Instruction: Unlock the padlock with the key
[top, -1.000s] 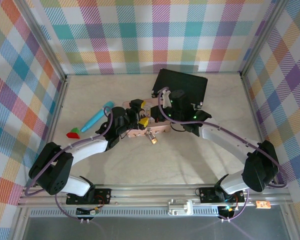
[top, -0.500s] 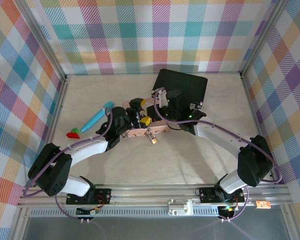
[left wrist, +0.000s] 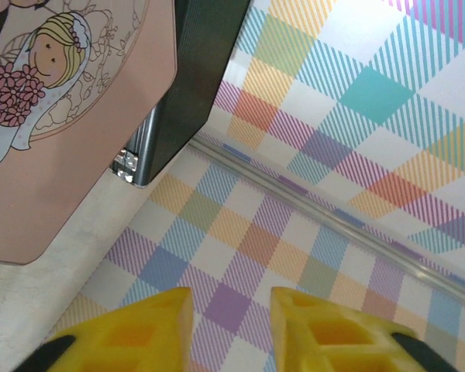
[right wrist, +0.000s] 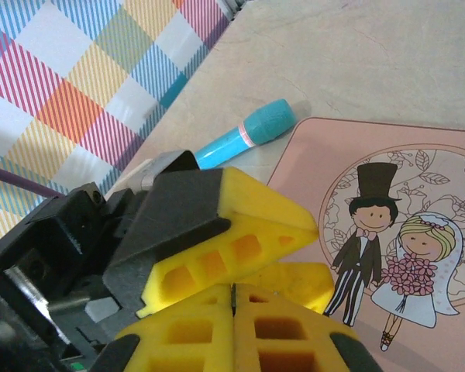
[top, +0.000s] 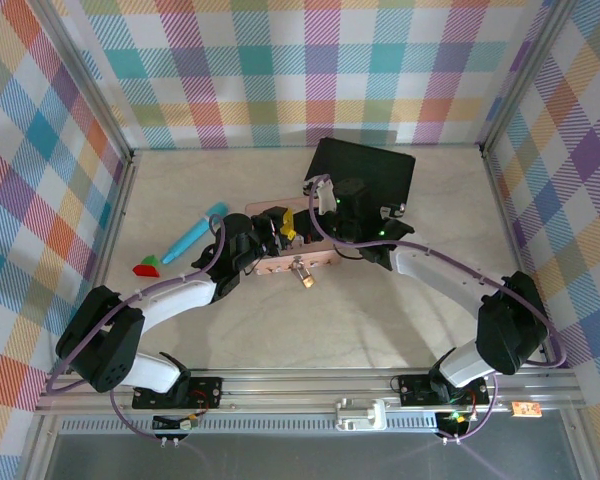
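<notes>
The small brass padlock lies on the table at the near edge of the pink tin. Both grippers meet above the tin's middle. My left gripper has its yellow fingers a narrow gap apart, and nothing shows between them. In the right wrist view those fingers hover just past my right gripper, whose pads are pressed flat together. The right gripper shows no object in its grip. The key is hidden.
A black case stands behind the tin, under the right wrist. A blue pen-like stick and a red-and-green piece lie at the left. Plaid walls close in three sides.
My left gripper's jaws have drawn in from wide open to a narrow gap. The right gripper has shifted left, up to the left fingers. Tin and padlock have stayed put.
</notes>
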